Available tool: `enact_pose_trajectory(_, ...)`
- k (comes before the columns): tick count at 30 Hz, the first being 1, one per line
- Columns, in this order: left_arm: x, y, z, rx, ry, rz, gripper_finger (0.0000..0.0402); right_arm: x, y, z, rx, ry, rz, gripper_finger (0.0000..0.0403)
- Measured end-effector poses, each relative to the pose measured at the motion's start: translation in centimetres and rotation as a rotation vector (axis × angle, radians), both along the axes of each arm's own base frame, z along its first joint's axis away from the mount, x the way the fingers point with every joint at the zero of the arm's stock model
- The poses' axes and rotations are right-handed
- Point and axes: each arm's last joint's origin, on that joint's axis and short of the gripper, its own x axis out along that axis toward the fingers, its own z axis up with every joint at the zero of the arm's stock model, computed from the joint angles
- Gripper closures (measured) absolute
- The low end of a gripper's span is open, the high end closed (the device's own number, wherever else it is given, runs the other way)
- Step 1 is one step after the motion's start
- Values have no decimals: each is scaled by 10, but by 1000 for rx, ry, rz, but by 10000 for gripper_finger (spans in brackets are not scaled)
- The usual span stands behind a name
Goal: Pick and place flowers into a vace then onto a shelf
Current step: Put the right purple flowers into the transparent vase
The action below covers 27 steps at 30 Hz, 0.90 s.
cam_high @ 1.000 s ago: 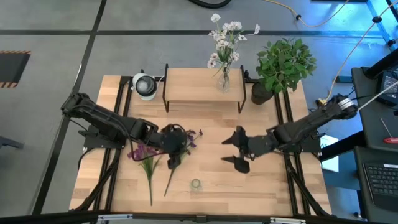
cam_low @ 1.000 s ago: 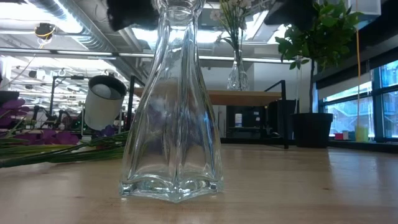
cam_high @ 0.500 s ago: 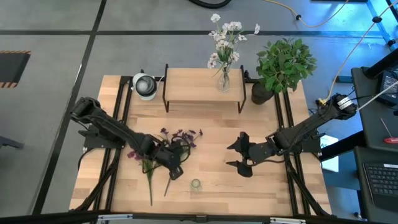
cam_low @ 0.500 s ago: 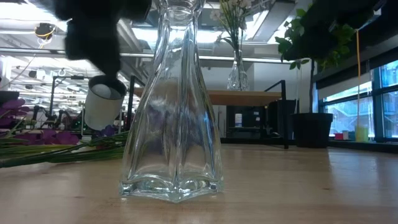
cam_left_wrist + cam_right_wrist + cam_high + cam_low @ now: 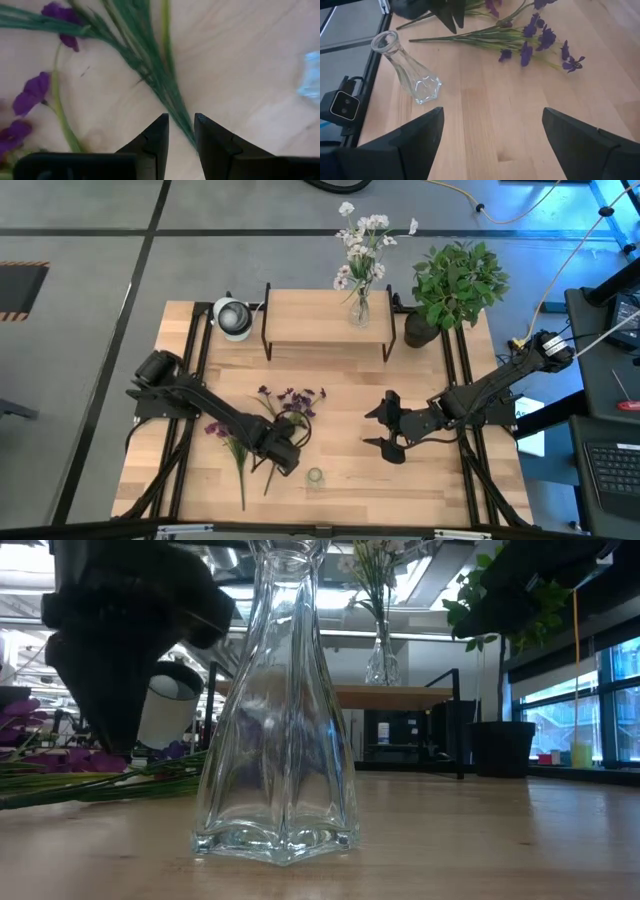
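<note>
Purple-blossomed flowers (image 5: 285,400) lie flat on the table, their green stalks pointing toward the near edge (image 5: 520,37). A small clear glass vase (image 5: 315,477) stands upright just right of the stalk ends (image 5: 280,720). My left gripper (image 5: 287,463) hangs low over the stalks, next to the vase. Its fingers are a narrow gap apart (image 5: 181,117), and a bundle of green stalks (image 5: 150,65) runs into that gap. My right gripper (image 5: 382,428) hovers wide open right of the vase (image 5: 492,112), touching nothing. My left gripper points down at the green stalks (image 5: 177,107), which lie on the table and pass between its two fingertips. I cannot tell whether the fingers touch them.
The shelf (image 5: 300,320) stands at the far side and carries a second glass vase with a white spray (image 5: 362,240). A bushy potted plant (image 5: 458,280) stands to its right, and a white round object (image 5: 233,317) to its left. Bare wood lies between the two grippers.
My left gripper has moved toward the near edge and a little left, from over the purple blossoms to the stalks beside the vase. It has also come down into the low view. The uncovered blossoms lie where they were.
</note>
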Motion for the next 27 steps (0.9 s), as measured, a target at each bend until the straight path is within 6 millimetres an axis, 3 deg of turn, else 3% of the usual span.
enact_pose_trajectory(8, 19, -10, -11, 4, 81, 4, 315, 0, 0, 0, 5, -1, -4, 63)
enact_pose_trajectory(23, 20, -10, -14, -34, 109, 1, 315, 0, 0, 0, 4, 0, -3, 63)
enact_pose_trajectory(27, 20, -10, -14, -83, 136, -68, 315, 0, 0, 0, 3, 0, -2, 63)
